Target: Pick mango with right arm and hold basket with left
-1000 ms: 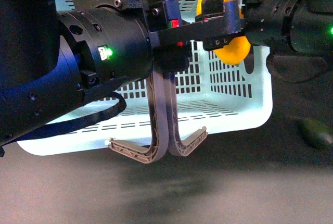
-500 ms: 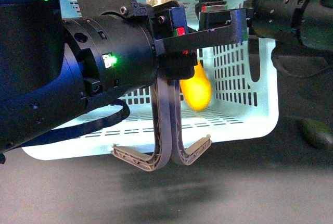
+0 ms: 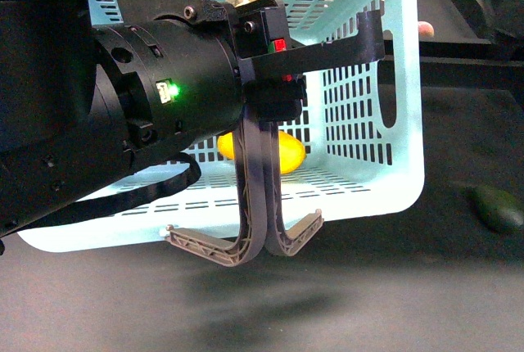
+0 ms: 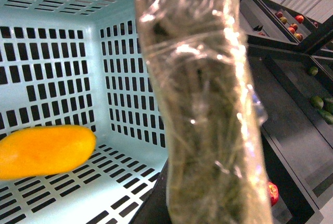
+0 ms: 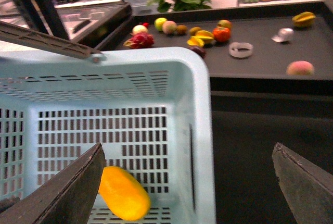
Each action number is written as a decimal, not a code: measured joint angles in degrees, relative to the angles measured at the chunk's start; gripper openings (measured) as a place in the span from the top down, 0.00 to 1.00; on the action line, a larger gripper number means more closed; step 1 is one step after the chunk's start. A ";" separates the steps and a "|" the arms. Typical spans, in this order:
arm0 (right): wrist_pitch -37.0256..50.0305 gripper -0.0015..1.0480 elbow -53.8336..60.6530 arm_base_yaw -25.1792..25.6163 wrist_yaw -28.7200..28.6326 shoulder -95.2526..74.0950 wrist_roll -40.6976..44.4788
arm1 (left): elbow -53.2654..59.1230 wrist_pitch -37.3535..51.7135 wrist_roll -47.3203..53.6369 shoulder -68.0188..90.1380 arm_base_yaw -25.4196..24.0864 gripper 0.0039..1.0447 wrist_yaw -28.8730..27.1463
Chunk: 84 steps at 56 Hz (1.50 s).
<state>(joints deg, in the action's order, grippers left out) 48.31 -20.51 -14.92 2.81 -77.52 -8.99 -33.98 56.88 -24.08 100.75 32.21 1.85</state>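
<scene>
The light blue basket (image 3: 405, 82) fills the front view. My bulky left arm (image 3: 168, 88) reaches across it, and its gripper (image 3: 274, 94) is shut on the basket's grey-brown handles (image 3: 250, 205), which hang down in front. The yellow mango (image 3: 291, 151) lies free on the basket floor, partly behind the handles. In the right wrist view my right gripper (image 5: 192, 193) stands wide open above the basket's rim (image 5: 203, 104), with the mango (image 5: 124, 193) below, close to one finger (image 5: 78, 193). The mango (image 4: 44, 151) also shows in the left wrist view against the slotted basket wall (image 4: 125, 78). The right arm is in the top right corner of the front view.
A bundle wrapped in clear plastic (image 4: 203, 104) blocks much of the left wrist view and hides the left jaws. A dark green fruit (image 3: 499, 207) lies on the dark surface right of the basket. Beyond the basket a black display table (image 5: 260, 62) holds several fruits.
The right gripper let go of the mango above the basket. The mango dropped onto the basket floor. The right arm moved away to the top right corner of the front view. The left arm kept hold of the handles.
</scene>
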 joint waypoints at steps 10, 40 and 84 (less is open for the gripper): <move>-7.43 0.08 8.74 0.42 4.39 14.03 -1.55 | 0.00 0.00 -0.04 0.00 0.04 0.96 0.24; -25.09 0.08 13.20 -0.33 9.14 37.40 -4.37 | 0.00 0.00 -0.11 0.00 -0.02 0.96 0.15; -26.88 0.98 20.22 14.64 -2.51 56.17 8.83 | 0.02 0.00 -0.15 -0.04 0.04 0.96 0.22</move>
<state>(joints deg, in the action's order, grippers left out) 21.43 -0.30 -0.27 0.30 -21.34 -0.16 -33.95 56.88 -24.23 100.71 32.25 2.07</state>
